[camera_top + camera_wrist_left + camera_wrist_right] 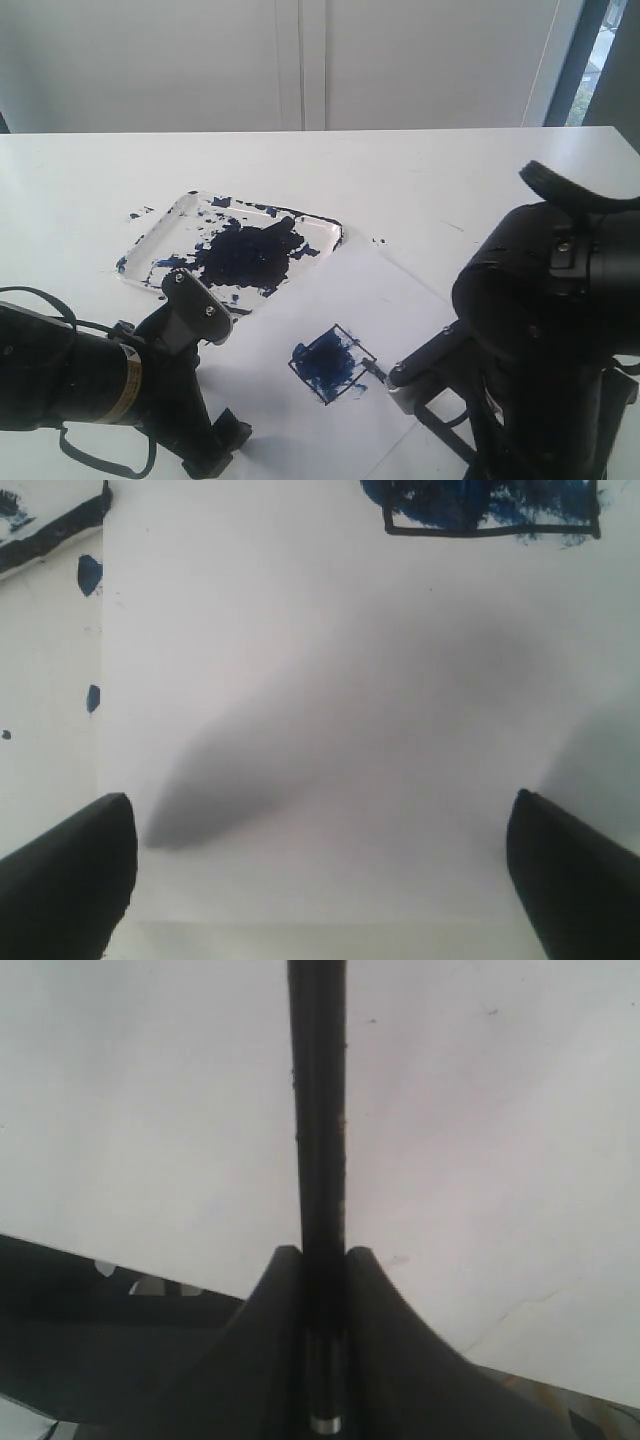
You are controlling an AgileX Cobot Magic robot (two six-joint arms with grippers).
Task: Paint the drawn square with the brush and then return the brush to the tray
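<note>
the black-outlined drawn square point(332, 362) is half blue. right tool point(318, 1258) clamps the thin black brush point(318, 1110) low to reach it. left tool point(315, 808) spread apart, idle.

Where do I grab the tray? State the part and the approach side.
Best pinch the tray by its raised rim on the exterior view's left, coming from above, one finger inside, one outside. It is shallow and lies flat, and a paint blotch covers its middle.

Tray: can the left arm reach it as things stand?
Probably yes. The left gripper hangs open and empty over the paper, with the tray close beside it and nothing standing between them.
</note>
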